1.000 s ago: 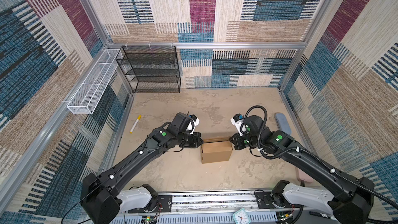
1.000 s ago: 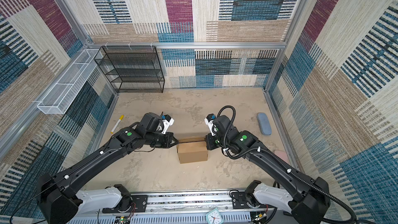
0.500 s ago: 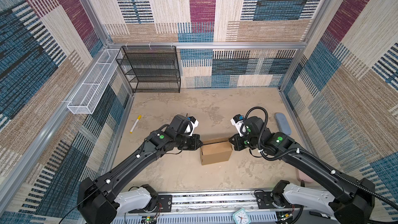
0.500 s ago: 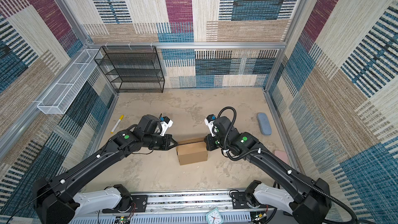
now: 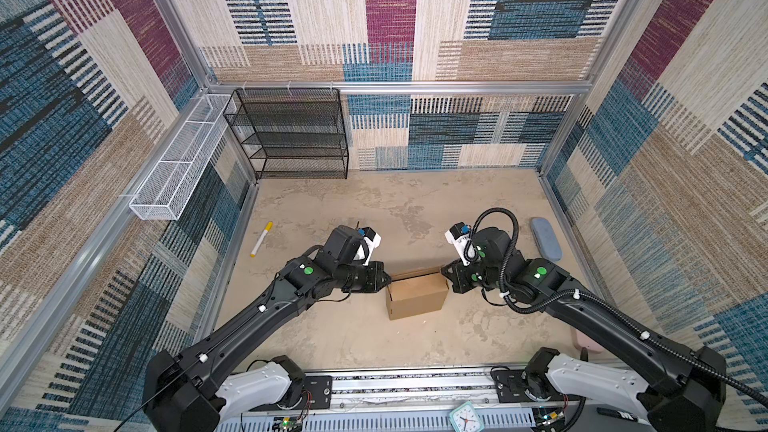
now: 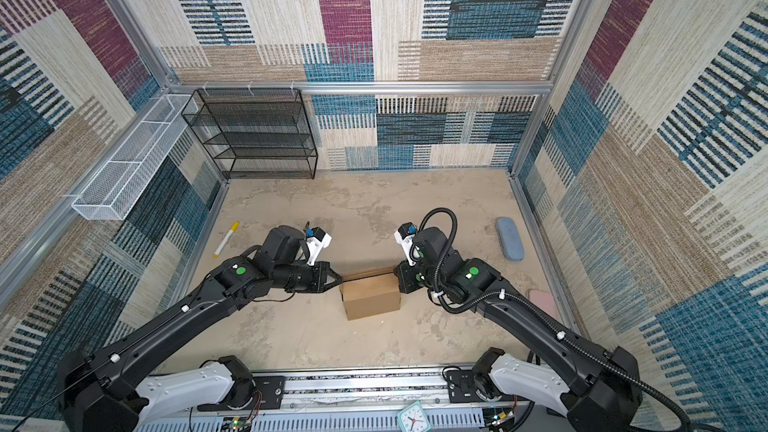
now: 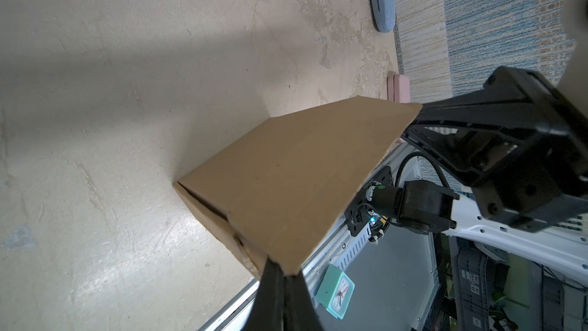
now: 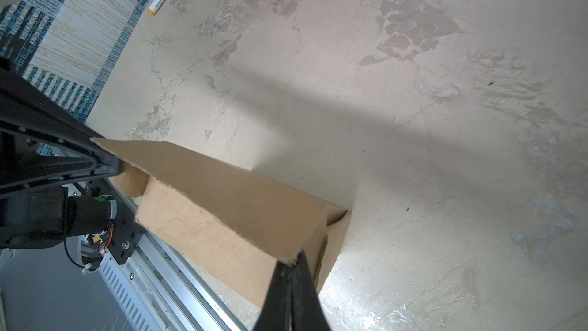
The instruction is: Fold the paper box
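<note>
The paper box [image 5: 415, 299] [image 6: 371, 297], plain brown cardboard, stands on the floor between my two arms. Its lid panel [image 7: 286, 179] [image 8: 229, 199] is tilted over the box body, with a dark gap under its edge. My left gripper [image 5: 388, 278] [image 6: 341, 280] [image 7: 286, 273] is shut on the lid's left free corner. My right gripper [image 5: 444, 276] [image 6: 395, 274] [image 8: 294, 259] is shut on the opposite corner. Each wrist view shows the other gripper pinching the far corner.
A yellow-capped marker [image 5: 261, 238] lies left of the arms. A blue case [image 5: 545, 238] and a pink object [image 5: 586, 340] lie by the right wall. A black mesh shelf [image 5: 291, 135] and a white wire basket [image 5: 178, 160] stand at the back left. A small clock [image 5: 465, 417] sits on the front rail.
Both grippers keep their hold on the lid's corners. The left arm has shifted slightly; the box has hardly moved.
</note>
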Robot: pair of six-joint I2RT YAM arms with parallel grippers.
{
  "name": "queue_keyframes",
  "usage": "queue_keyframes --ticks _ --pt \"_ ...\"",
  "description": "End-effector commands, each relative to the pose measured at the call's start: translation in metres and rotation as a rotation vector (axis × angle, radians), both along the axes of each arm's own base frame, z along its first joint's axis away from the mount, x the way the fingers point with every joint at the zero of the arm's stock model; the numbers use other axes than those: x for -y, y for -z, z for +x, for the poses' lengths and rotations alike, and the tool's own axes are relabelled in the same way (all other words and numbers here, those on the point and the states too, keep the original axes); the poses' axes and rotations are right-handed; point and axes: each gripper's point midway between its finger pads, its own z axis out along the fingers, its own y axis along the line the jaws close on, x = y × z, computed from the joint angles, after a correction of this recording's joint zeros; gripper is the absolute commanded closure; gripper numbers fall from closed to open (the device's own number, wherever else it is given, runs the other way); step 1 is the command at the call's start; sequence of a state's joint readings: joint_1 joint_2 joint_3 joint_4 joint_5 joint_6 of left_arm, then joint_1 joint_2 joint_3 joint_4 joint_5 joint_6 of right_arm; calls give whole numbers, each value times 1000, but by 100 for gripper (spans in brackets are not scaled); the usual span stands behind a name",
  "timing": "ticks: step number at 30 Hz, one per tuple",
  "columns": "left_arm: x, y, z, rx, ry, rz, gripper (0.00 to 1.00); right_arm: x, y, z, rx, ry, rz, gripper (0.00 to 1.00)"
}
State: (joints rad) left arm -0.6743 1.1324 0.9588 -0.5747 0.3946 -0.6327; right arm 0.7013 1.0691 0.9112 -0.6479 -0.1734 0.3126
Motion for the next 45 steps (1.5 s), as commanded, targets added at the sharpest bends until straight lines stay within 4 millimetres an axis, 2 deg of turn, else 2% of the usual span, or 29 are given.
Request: queue_keyframes --ticks 1,6,12,19,35,45 --pt "13 -21 4 22 0 -94 100 0 14 -23 -101 -67 -29 100" --pt "14 -21 5 13 -17 -119 100 -1 17 -25 -102 -68 -26 100" --pt "5 -8 2 4 -70 -121 100 -2 18 -30 -108 -70 -3 100" --pt "-4 -5 -3 35 -114 -165 100 -3 24 -34 -113 -68 -6 100" --pt "-12 33 -34 117 -72 -129 100 1 31 -46 -106 -41 46 100" --pt "-21 57 -40 154 -66 -43 100 13 36 -49 -123 12 -14 100"
